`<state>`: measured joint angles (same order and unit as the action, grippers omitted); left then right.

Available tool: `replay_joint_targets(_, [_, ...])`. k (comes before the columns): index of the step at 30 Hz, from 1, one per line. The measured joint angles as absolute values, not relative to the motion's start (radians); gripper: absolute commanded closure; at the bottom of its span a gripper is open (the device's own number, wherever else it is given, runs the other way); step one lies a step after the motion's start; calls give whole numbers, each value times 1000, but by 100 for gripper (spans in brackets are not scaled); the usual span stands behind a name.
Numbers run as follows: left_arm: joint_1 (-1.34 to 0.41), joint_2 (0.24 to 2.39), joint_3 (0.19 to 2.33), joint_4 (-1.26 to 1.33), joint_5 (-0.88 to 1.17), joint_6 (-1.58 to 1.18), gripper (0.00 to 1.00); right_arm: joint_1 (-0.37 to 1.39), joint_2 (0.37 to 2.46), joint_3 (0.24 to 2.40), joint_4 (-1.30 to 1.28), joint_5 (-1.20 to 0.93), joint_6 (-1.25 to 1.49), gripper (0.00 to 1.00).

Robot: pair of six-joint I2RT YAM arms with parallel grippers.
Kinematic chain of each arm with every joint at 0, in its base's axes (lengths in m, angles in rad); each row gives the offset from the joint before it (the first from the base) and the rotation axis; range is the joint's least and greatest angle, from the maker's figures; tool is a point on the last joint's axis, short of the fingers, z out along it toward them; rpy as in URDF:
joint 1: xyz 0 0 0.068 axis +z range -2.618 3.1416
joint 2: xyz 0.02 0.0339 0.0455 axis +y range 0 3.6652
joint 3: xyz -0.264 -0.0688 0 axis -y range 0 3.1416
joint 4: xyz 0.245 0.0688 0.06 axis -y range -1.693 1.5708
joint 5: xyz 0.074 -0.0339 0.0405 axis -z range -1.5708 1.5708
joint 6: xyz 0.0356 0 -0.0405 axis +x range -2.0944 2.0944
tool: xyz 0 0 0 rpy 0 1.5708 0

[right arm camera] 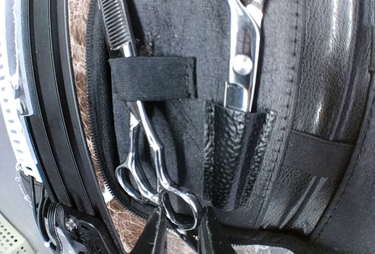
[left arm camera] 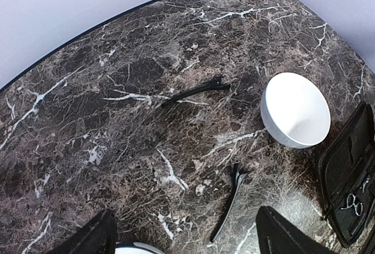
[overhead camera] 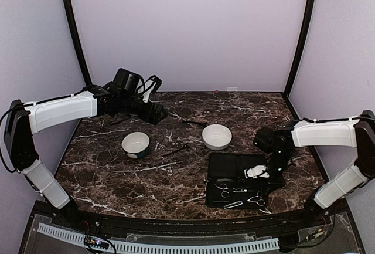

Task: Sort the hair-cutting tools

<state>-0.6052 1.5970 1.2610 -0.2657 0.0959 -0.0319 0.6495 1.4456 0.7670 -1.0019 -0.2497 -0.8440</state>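
Spanning the booth is a dark marble desk (overhead camera: 105,172) veined in white, closed in by pale lilac walls (overhead camera: 187,31) with black posts at the back corners.

The left arm (overhead camera: 61,110) reaches out level over the far left of the desk, its wrist tilted down toward the middle. The left jaws stand wide and hold nothing; their two dark fingers (left arm camera: 88,236) frame the bottom of the wrist view. The right arm (overhead camera: 325,132) comes in from the right edge and bends down over the case (overhead camera: 234,166). The right jaws are narrow, one finger on each side of a ring handle of the scissors (right arm camera: 159,161). I cannot tell whether they press it.

Two white bowls sit mid-desk, well apart: the left bowl (overhead camera: 136,142) and the right bowl (overhead camera: 217,135). Three thin dark clips lie loose on the marble. One clip (left arm camera: 196,92) is beyond the bowls, another between them, the third under the left arm.

The black case lies open and flat near the front right. Inside, the scissors sit under an elastic strap (right arm camera: 152,78), their blade toothed. A second pair (right arm camera: 241,43) has its tip tucked in a pocket (right arm camera: 234,148).
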Motion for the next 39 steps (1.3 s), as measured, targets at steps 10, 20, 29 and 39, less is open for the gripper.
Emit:
replay_joint_targets(10, [-605, 1597, 1261, -268, 93, -28, 15, 643, 1387, 766, -1026, -244, -835, 84])
replay_joint_targets(20, [-632, 1597, 1261, -271, 89, -26, 15, 667, 1358, 766, -944, -196, -804, 72])
replay_joint_targets(29, [-640, 1597, 1261, -272, 88, -20, 15, 707, 1340, 758, -920, -197, -807, 72])
replay_joint_targets(39, [-640, 1597, 1261, -272, 88, -18, 15, 818, 1357, 738, -883, -209, -796, 74])
